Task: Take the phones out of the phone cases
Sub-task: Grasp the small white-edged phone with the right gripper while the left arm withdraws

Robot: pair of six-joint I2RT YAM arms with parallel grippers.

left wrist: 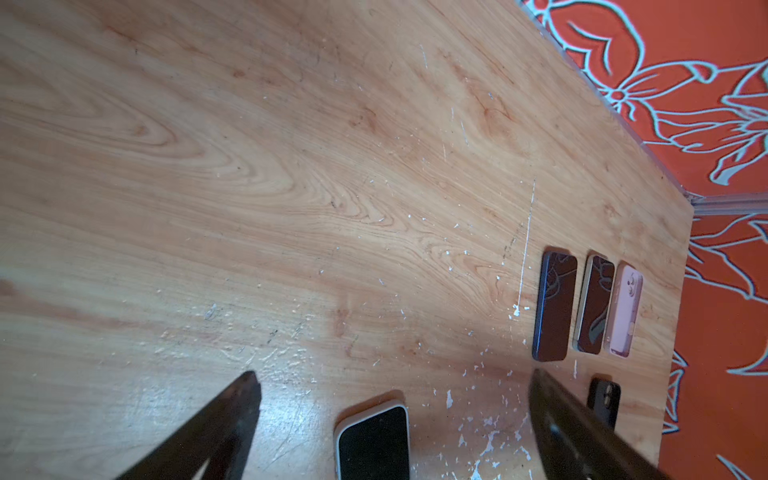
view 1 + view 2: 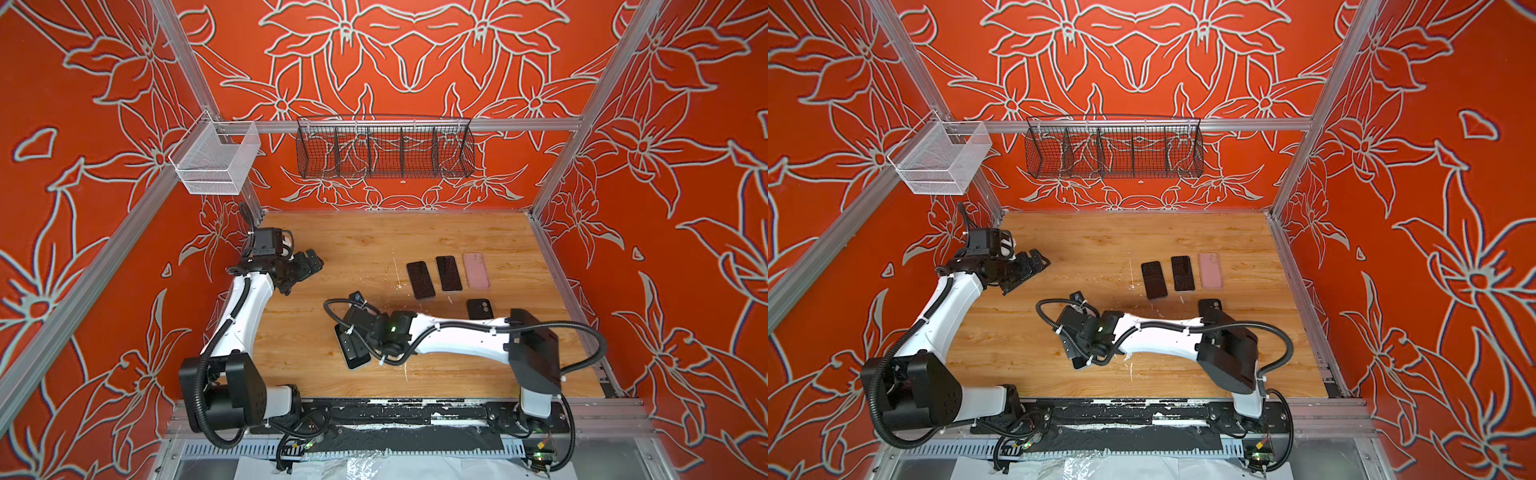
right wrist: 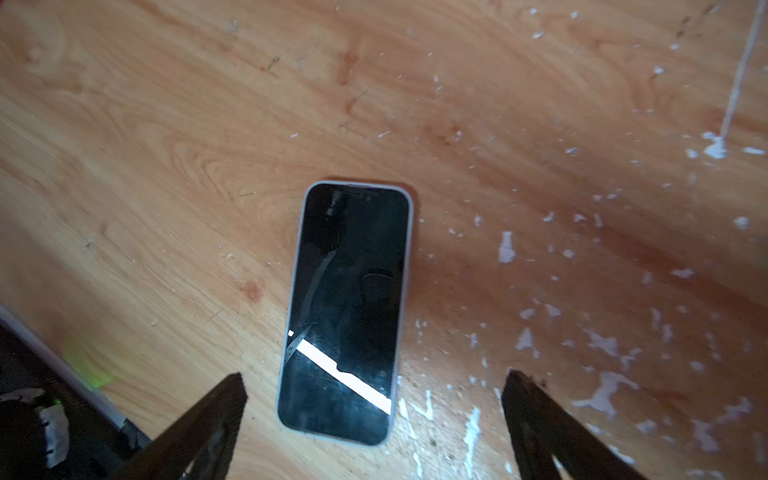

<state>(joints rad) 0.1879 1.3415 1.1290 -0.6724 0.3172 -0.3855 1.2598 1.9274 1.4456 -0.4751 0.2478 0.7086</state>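
The phone (image 3: 347, 291) lies flat, screen up, inside its pale phone case (image 3: 357, 183) on the wooden table (image 2: 374, 241), near the front edge and somewhat left of its middle. The right gripper (image 3: 374, 376) hovers over the phone's near end with fingers spread wide, holding nothing. The left gripper (image 1: 392, 373) is also fully open and empty, raised near the left edge. Expected handling: the phone is rigid and light, with a slick, breakable glass face, while the case is probably soft and yields at its rim. Grip across the long sides of the case and peel one corner of the rim off the body, rather than pressing on the glass. The right wrist view shows the entire screen and rim. In both top views the right arm's wrist hides most of the phone, and the left wrist view shows one end only. The top views give the layout: two bare phones (image 2: 420, 279) and a pink case (image 2: 476, 270) in a row toward the right edge, with a black case (image 2: 480, 308) partly behind the right arm.
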